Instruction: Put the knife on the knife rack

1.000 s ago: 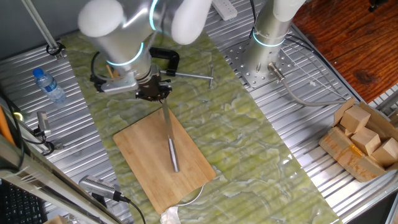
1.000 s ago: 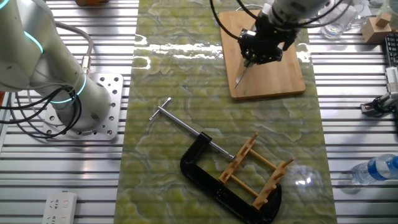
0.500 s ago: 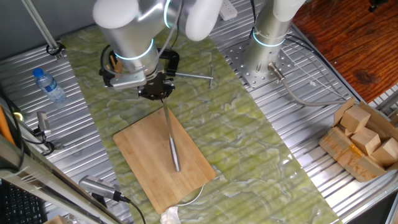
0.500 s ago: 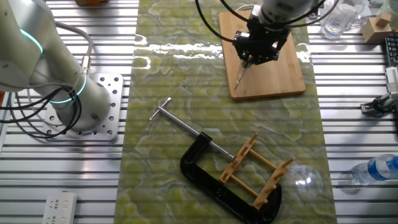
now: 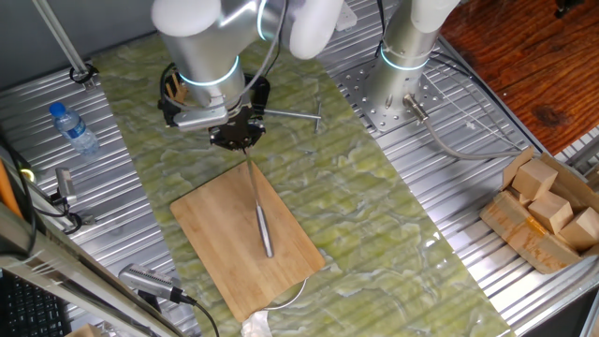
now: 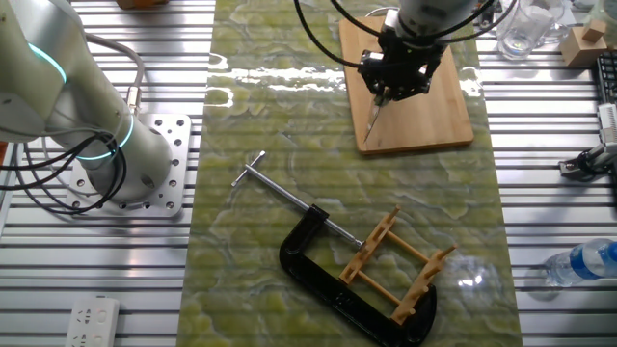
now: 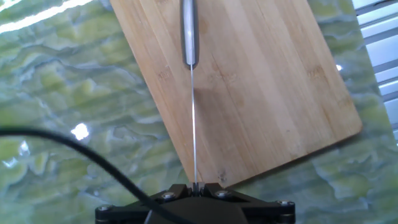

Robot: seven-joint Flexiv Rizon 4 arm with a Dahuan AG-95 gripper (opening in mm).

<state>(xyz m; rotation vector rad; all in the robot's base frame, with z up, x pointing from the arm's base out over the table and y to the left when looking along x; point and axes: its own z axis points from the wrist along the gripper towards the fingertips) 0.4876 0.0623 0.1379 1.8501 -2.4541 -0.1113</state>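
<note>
The knife (image 5: 261, 220) hangs below my gripper (image 5: 244, 150) over the bamboo cutting board (image 5: 211, 243). In the hand view the knife (image 7: 189, 37) shows edge-on: the blade is a thin line running from my gripper (image 7: 195, 185) to the silver handle at the far end. The jaws are shut on the flat sides of the blade. In the other fixed view the gripper (image 6: 381, 93) holds the knife (image 6: 370, 118) above the board's near edge. The knife rack (image 6: 395, 265), made of wooden pegs, stands inside the frame of a black C-clamp (image 6: 328, 289). I cannot tell whether the handle end touches the board.
The C-clamp's steel screw bar (image 6: 284, 193) sticks out to the side of the rack, toward the second arm's base. A water bottle (image 5: 73, 128) lies at the left. A box of wooden blocks (image 5: 547, 211) sits at the right. The second arm's base (image 5: 402, 65) stands at the back.
The arm has swung a little toward the clamp side and carried the gripper with it. The knife stays clamped and its lower end has barely shifted over the board.
</note>
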